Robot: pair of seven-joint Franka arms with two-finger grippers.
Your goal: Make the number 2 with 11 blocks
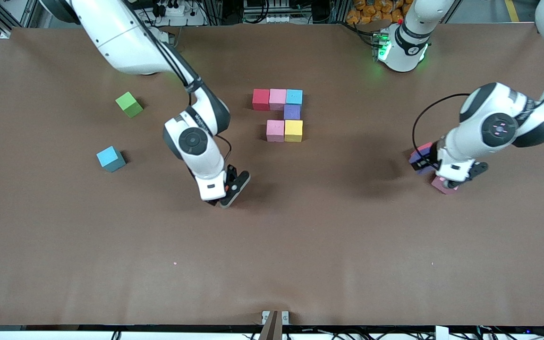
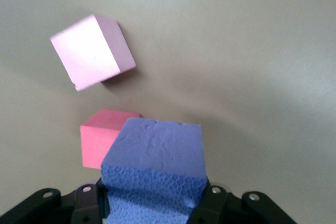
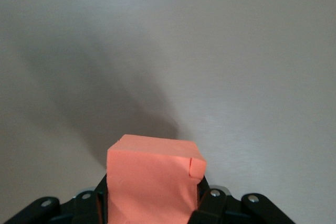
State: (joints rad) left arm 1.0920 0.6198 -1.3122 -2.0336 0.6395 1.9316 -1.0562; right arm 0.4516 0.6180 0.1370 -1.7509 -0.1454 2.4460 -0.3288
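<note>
Brown table — six-cube cluster, loose green cube, blue cube.

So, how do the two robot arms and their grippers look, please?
Both arms are glossy white with rounded dark grey joints, each joint cap a dark disc. A thin black cable loops beside each wrist. The right gripper and the left gripper have a white body and black fingers with small screws. The left arm's base glows green.

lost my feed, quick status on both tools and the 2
Left tool shut on purple block. Right tool shut on orange block. Number 2 six blocks so far. Nothing in the way.
</note>
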